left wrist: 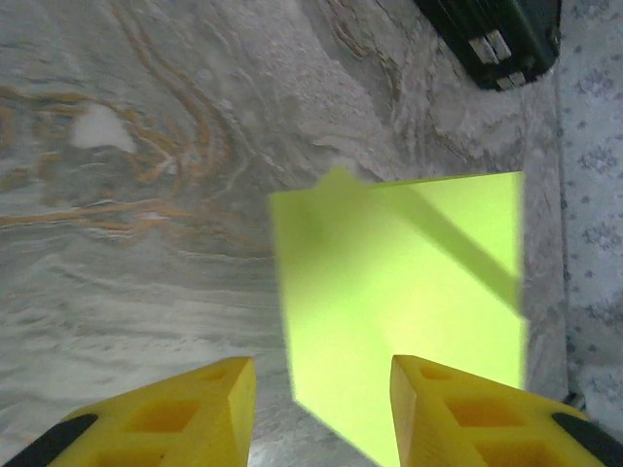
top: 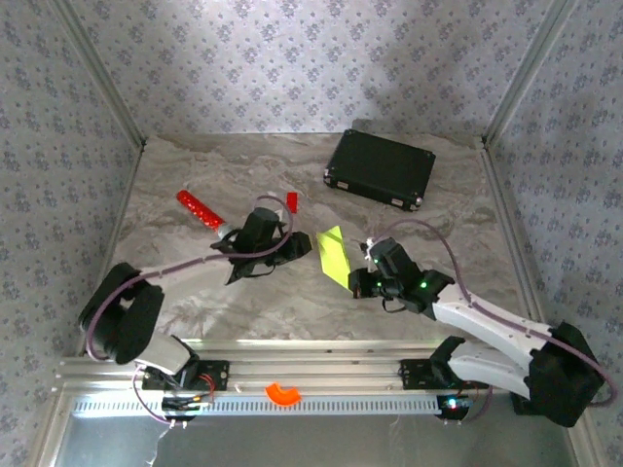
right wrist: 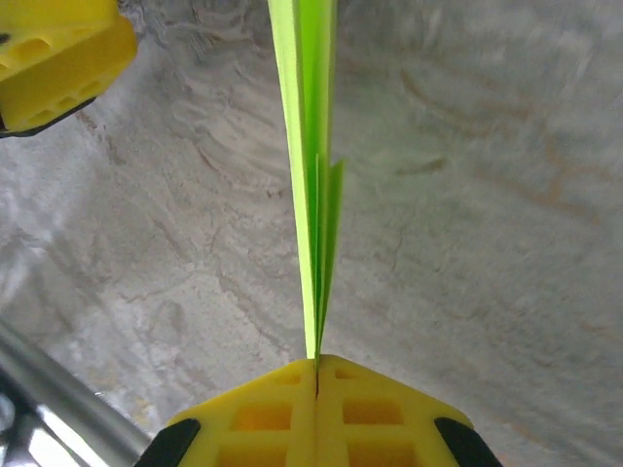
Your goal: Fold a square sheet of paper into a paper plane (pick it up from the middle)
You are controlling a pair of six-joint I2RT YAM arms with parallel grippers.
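Right gripper [right wrist: 316,368] has its 2 fingers pressed together, pinching the folded lime sheet of paper [right wrist: 310,146] edge-on above the marble table [right wrist: 506,195], mid-workspace. From what I see, left gripper [left wrist: 321,368] sits just beside it, fingers spread.

Lime yellow-green square sheet of paper [top: 333,255], folded into close-lying layers, stands upright on edge above the middle of the marbled table [top: 438,233], its near edge pinched in the right gripper [right wrist: 316,370].

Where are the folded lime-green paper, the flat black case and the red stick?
folded lime-green paper [top: 333,256]: top view, middle of its face
flat black case [top: 381,168]: top view, centre of its lid
red stick [top: 199,208]: top view, halfway along it
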